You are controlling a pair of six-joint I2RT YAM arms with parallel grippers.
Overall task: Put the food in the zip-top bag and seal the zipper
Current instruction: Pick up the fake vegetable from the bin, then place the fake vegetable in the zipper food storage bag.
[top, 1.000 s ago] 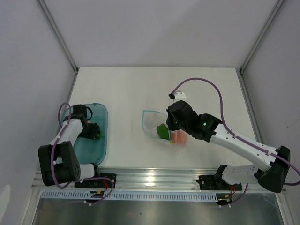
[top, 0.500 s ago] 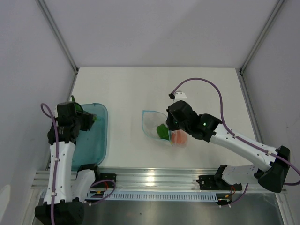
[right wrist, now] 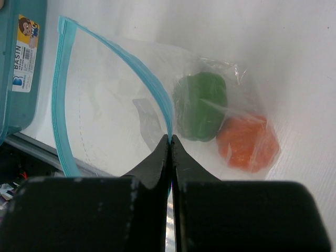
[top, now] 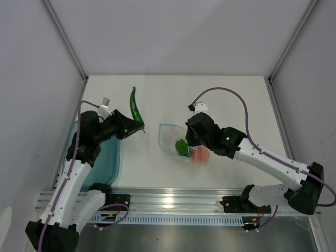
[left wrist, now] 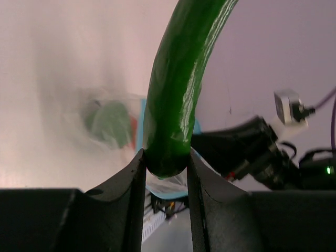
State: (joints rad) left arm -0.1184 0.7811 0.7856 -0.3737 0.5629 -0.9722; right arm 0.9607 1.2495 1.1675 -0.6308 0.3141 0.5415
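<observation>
Top external view: green bell pepper [top: 182,147] and orange round fruit [top: 201,154] lie bagged in the zip-top bag [top: 169,135], mid-tabletop. My right pincer [right wrist: 170,140] is pinched on its zipper [right wrist: 59,94], mouth gaping. My left pincer [left wrist: 167,157] clamps the slim green pod [left wrist: 178,89] aloft between the blue basin and the bag. I judge bagging the pod and sealing remain.

I see the slim green pod [left wrist: 178,94], glossy and curved, clamped at one end in my left gripper [left wrist: 165,157] and rising away from it. My right gripper [right wrist: 170,144] pinches the blue zipper [right wrist: 63,100] of the clear zip-top bag [right wrist: 110,121], whose mouth gapes. Just beyond the fingertips, a green bell pepper [right wrist: 201,107] and an orange fruit [right wrist: 247,142] lie inside.
</observation>
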